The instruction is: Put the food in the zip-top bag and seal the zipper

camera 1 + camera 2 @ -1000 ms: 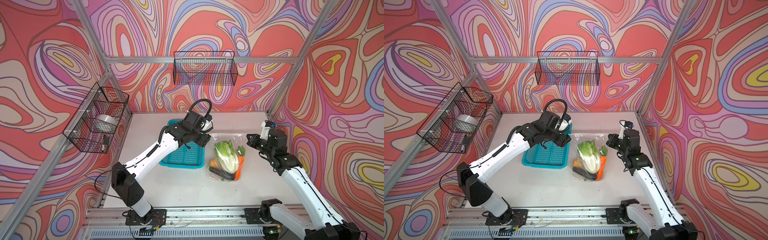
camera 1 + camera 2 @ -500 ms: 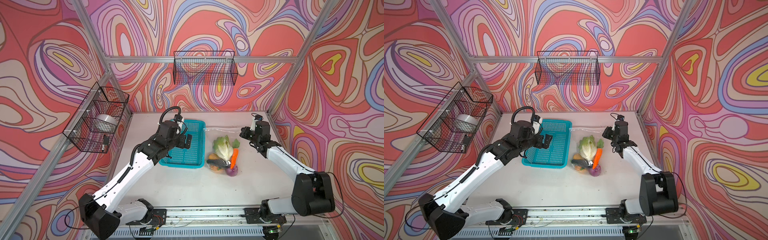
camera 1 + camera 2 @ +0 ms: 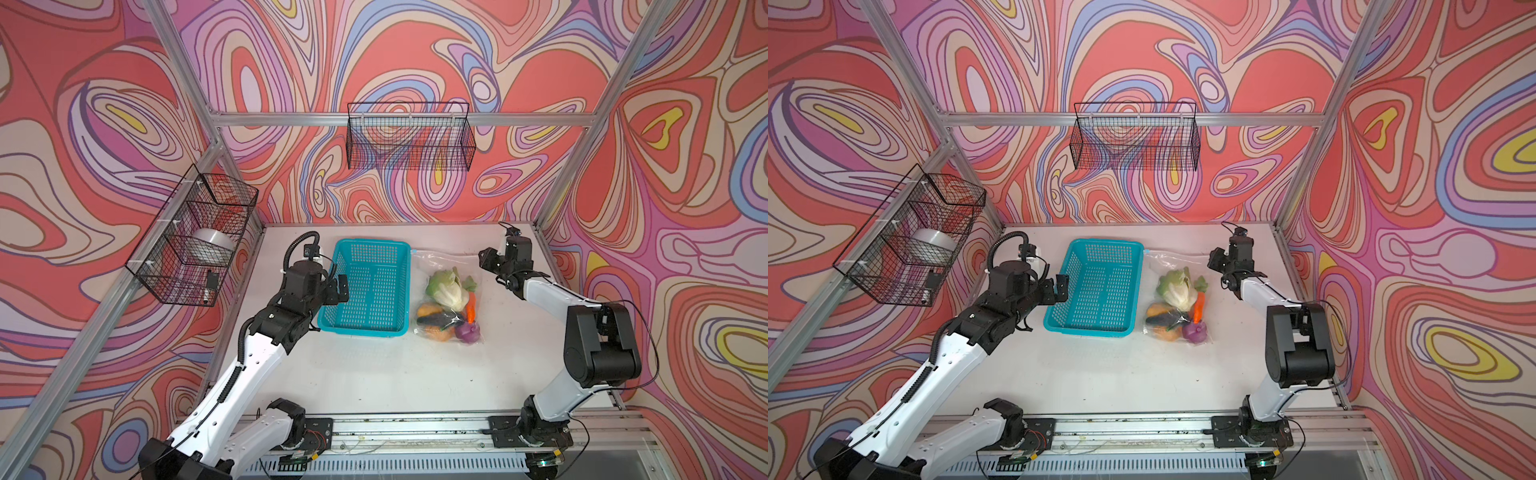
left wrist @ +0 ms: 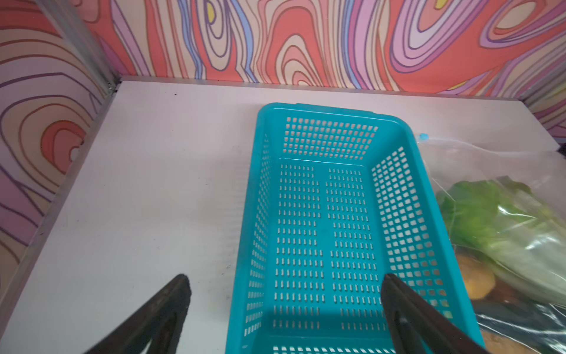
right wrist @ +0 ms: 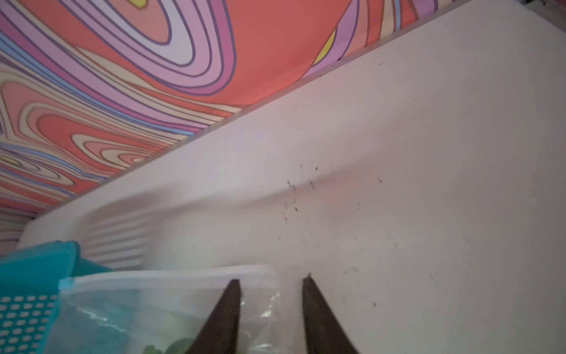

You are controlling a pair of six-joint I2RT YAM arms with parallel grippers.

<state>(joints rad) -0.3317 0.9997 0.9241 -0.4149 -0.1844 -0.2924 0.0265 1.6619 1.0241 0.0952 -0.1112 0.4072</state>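
Zip-top bag (image 3: 444, 260), holding the food (image 3: 446, 291), lay flat just beside the teal basket (image 3: 365, 242) after the right gripper (image 5: 271, 280) parted its jaws off its corner and the left gripper (image 4: 285, 277) backed away spread wide, suggesting sealing was finished.

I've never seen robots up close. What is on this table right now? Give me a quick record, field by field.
table: white, holds a basket and a bag
basket: teal, perforated, empty
zip-top bag: clear, lying beside the basket
contents: lettuce, carrot, purple onion, other vegetables
slider tab: light blue, at the bag corner nearest the basket
sealed: cannot tell
left gripper: jaws wide apart at the basket's left wall, holding nothing
right gripper: jaws apart at the bag's far corner, clamping nothing
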